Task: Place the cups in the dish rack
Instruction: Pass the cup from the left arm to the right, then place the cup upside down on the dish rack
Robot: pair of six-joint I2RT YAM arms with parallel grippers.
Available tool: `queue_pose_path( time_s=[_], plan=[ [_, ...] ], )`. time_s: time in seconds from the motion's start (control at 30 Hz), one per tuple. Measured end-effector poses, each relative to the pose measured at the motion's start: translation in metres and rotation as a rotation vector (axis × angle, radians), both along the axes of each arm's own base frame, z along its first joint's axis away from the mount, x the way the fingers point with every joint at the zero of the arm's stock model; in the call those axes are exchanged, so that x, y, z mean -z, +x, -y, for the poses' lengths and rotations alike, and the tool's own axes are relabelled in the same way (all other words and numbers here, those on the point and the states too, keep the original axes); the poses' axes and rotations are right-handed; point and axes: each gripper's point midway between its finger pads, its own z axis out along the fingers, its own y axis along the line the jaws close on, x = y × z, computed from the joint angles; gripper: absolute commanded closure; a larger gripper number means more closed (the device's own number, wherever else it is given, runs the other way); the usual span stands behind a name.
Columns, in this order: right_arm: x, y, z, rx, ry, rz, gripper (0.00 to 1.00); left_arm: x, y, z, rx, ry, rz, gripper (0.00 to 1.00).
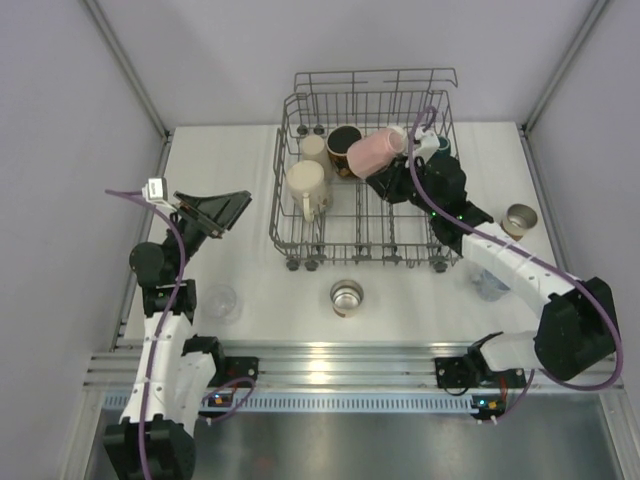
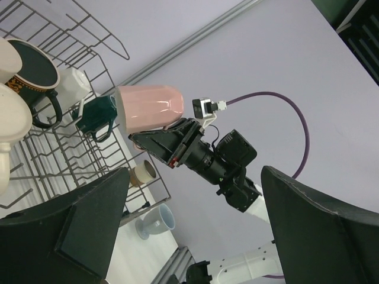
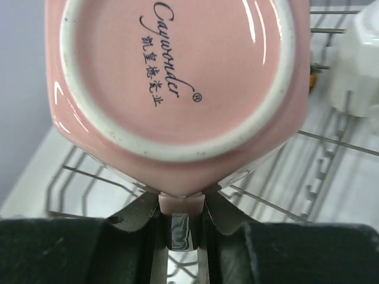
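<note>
pink cup (image 3: pixel 177 83): filling the upper frame, base facing me; my right gripper (image 3: pixel 180 208) is pinching its handle.
dish rack (image 1: pixel 300 240): sitting mid-frame, pink cup hanging over its upper right.
left gripper (image 1: pixel 232 210): left of the rack, my fingers are standing wide apart, holding nothing.
steel cup (image 1: pixel 347 296): sitting just below the rack.

A lab test cell: bare lilac walls (image 1: pixel 60 120) around a white table (image 1: pixel 240 190) and aluminium rail (image 1: pixel 330 362).

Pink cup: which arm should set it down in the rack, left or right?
Right. The right arm's jaws are already shut on the pink cup, holding it tipped over the dish rack. The left arm is off to the rack's left side, with its jaws wide open and empty.
</note>
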Motion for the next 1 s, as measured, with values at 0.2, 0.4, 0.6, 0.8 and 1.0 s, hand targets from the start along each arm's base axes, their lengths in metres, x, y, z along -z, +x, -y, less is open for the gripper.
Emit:
queue_pose_path(
  time_s=[0.2,0.4,0.6,0.8,1.0],
  plan=[
    [0.027,0.013,0.045,0.1,-0.249,-0.019,1.0,0.001,-0.002,0.0,-0.005,0.021,0.011,0.02],
    [0.053,0.028,0.08,0.161,-0.398,-0.058,1.0,0.005,-0.002,0.001,0.0,0.037,0.004,0.02],
    [0.084,0.047,0.096,0.167,-0.473,-0.11,1.0,0.009,0.0,0.001,-0.005,0.049,-0.003,0.02],
    [0.097,0.059,0.102,0.13,-0.559,-0.113,1.0,0.01,0.001,0.001,-0.008,0.053,-0.008,0.02],
    [0.098,0.058,0.101,0.062,-0.628,-0.061,1.0,0.012,0.001,0.001,-0.008,0.053,-0.014,0.02]
  ],
)
